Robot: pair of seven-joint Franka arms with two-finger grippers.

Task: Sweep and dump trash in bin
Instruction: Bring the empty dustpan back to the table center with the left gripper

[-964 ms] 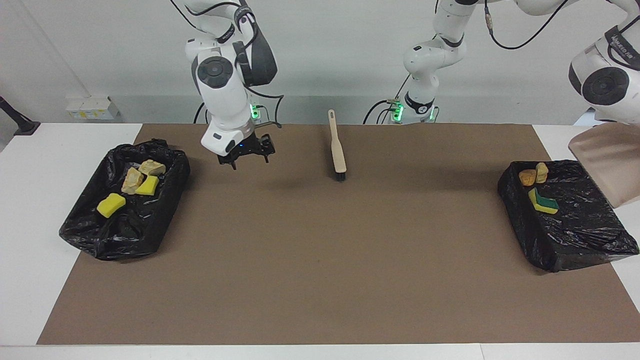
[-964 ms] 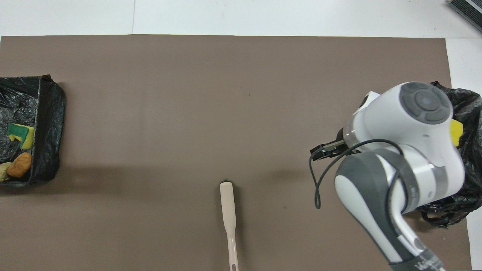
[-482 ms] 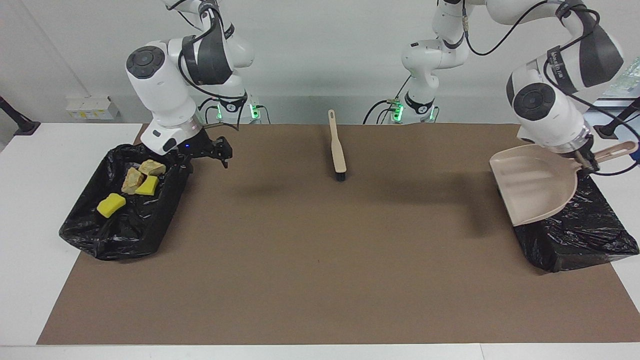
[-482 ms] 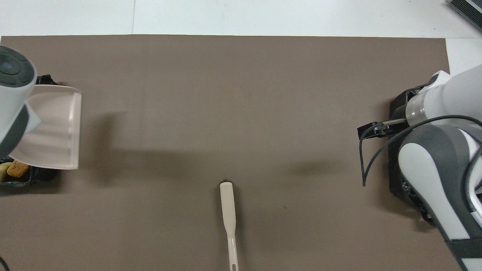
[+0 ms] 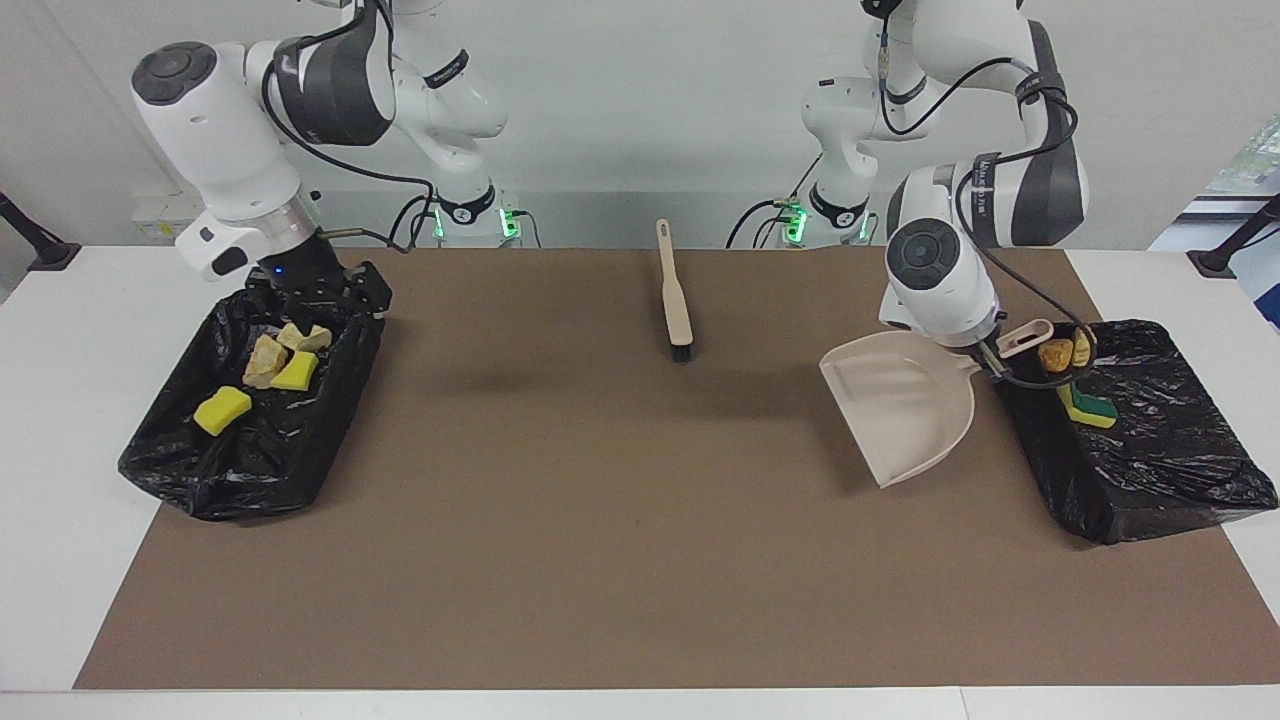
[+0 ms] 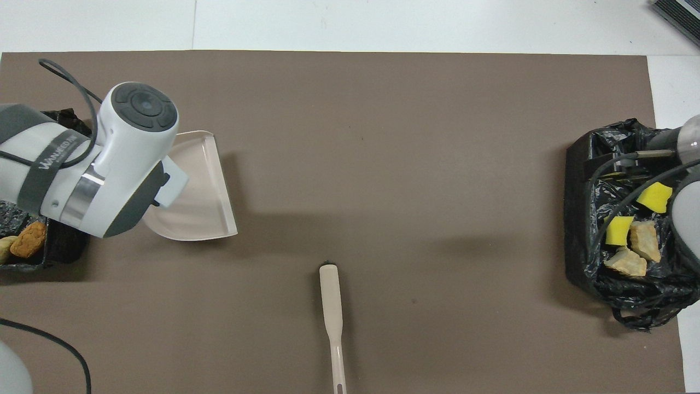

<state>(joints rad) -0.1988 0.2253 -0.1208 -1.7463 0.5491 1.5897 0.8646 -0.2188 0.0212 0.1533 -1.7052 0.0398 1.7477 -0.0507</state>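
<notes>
My left gripper (image 5: 988, 362) is shut on the handle of the beige dustpan (image 5: 905, 405), which hangs tilted, lip down, over the mat beside the black bin (image 5: 1120, 510) at the left arm's end. That bin holds trash: an orange lump (image 5: 1054, 353), a yellow piece (image 5: 1083, 347) and a green-backed sponge (image 5: 1088, 406). My right gripper (image 5: 318, 303) stands open and holds nothing, over the mat-side rim of the other black bin (image 5: 250, 480). Trash lies in it too: two yellow sponge chunks (image 5: 222, 410) and tan lumps (image 5: 265, 358). From overhead the left arm hides part of the dustpan (image 6: 202, 202).
The beige brush (image 5: 677, 300) lies on the brown mat (image 5: 620, 520) midway between the arms, close to the robots, bristles pointing away from them. In the overhead view the brush (image 6: 331, 306) is at the bottom middle. White table shows around the mat.
The left arm carried the dustpan from above its bin out over the mat and lower. The right gripper moved from over the mat to over its bin's rim.
</notes>
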